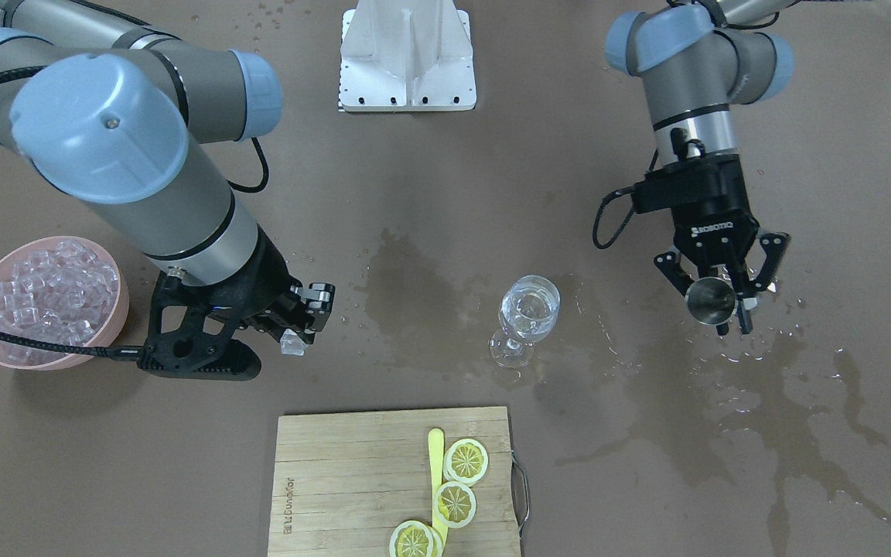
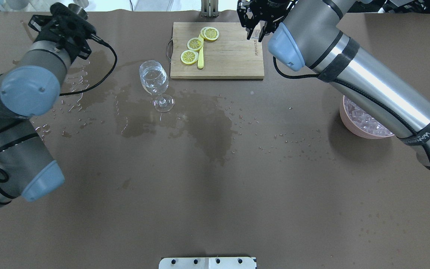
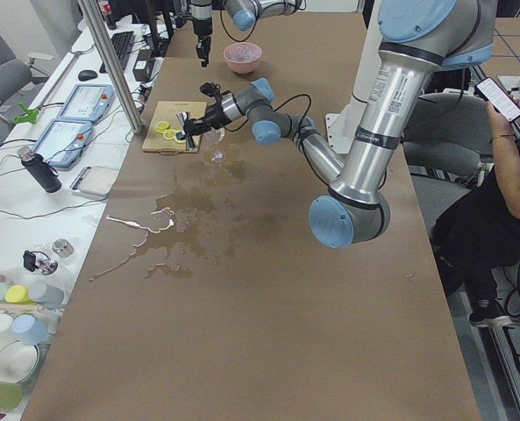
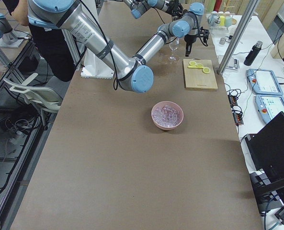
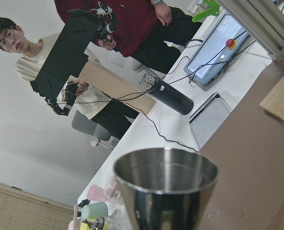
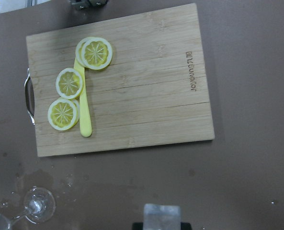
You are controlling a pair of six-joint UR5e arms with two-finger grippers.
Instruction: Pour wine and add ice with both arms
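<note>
A wine glass (image 1: 527,311) stands upright on the brown table with a little clear wine in its bowl; it also shows in the overhead view (image 2: 154,79). My left gripper (image 1: 715,300) is shut on a small steel measuring cup (image 5: 166,184), held upright above the table, apart from the glass. My right gripper (image 1: 298,329) is shut on one clear ice cube (image 1: 293,341), also seen in the right wrist view (image 6: 162,216), above the table between the glass and a pink bowl (image 1: 114,325) full of ice (image 1: 43,290).
A bamboo cutting board (image 1: 353,487) with five lemon slices (image 1: 455,503) and a yellow stick lies at the table's operator side. Wet spill patches (image 1: 755,402) spread around the glass and under the left gripper. A white stand (image 1: 407,58) sits at the robot's side.
</note>
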